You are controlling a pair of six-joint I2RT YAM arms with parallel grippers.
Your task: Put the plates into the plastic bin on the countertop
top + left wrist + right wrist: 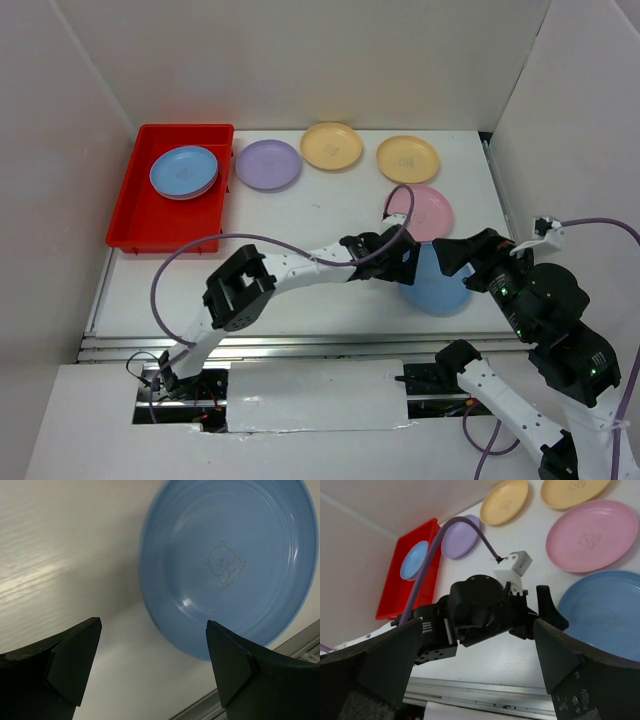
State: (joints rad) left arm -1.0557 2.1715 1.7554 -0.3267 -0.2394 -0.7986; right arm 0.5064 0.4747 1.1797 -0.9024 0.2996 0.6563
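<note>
A blue plate (437, 287) lies flat on the white countertop (300, 225) near the front right. My left gripper (411, 266) hovers at its left edge, open; in the left wrist view the blue plate (230, 565) sits just ahead of the left gripper (154, 650) with nothing between the fingers. My right gripper (450, 258) is open above the plate's right side, and the right gripper (477, 650) looks at the left arm's wrist. The red plastic bin (136, 222) at the back left holds a blue plate (184, 171). Purple (268, 164), yellow (332, 146), yellow (408, 159) and pink (428, 208) plates lie outside it.
White walls enclose the countertop on three sides. A metal rail (300, 345) runs along the near edge. The left arm's purple cable (200, 250) loops over the front left area. Both arms crowd the front right corner.
</note>
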